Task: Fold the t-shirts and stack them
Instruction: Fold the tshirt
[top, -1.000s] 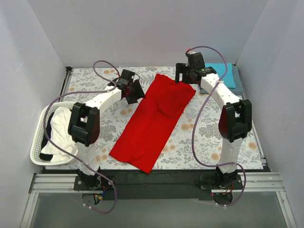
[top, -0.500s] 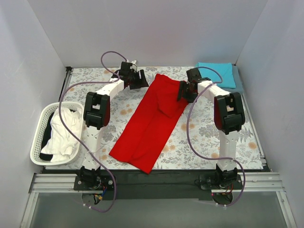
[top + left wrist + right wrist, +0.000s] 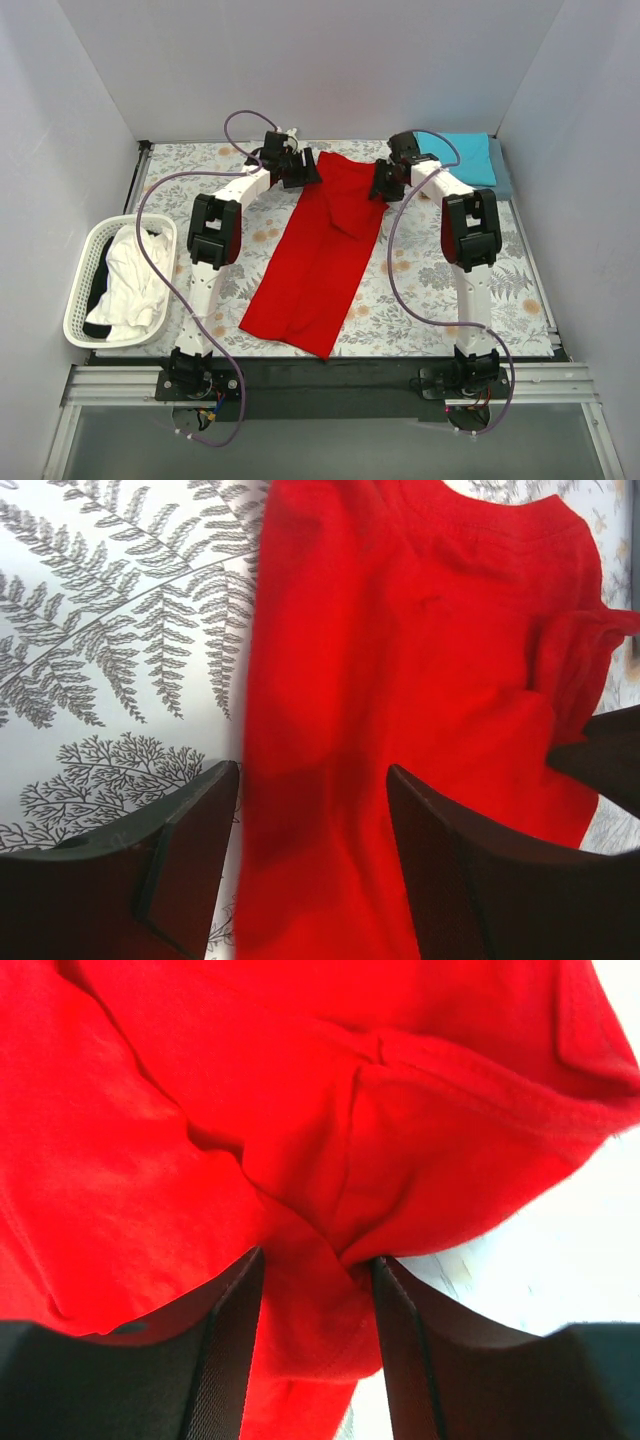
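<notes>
The bright red t-shirt (image 3: 320,250) lies folded into a long strip, running diagonally across the flowered table. My left gripper (image 3: 305,170) is at its far left corner. In the left wrist view that gripper (image 3: 312,768) is open, one finger over the table and the other over the red cloth (image 3: 420,660). My right gripper (image 3: 381,188) is at the far right edge. Its jaws (image 3: 317,1256) press in on a bunched fold of red cloth (image 3: 310,1300) that fills the gap. A folded teal t-shirt (image 3: 462,155) lies on a grey-blue one (image 3: 503,182) at the back right.
A white lattice basket (image 3: 77,300) with white cloth (image 3: 135,280) and something dark in it stands at the left edge. White walls close in the table at the back and on both sides. The left arm's cable (image 3: 160,215) loops over the table beside the basket.
Both arms have swung in to the far end of the red t-shirt. The right jaws have narrowed onto a fold of it. The shirt's far end has shifted slightly.
</notes>
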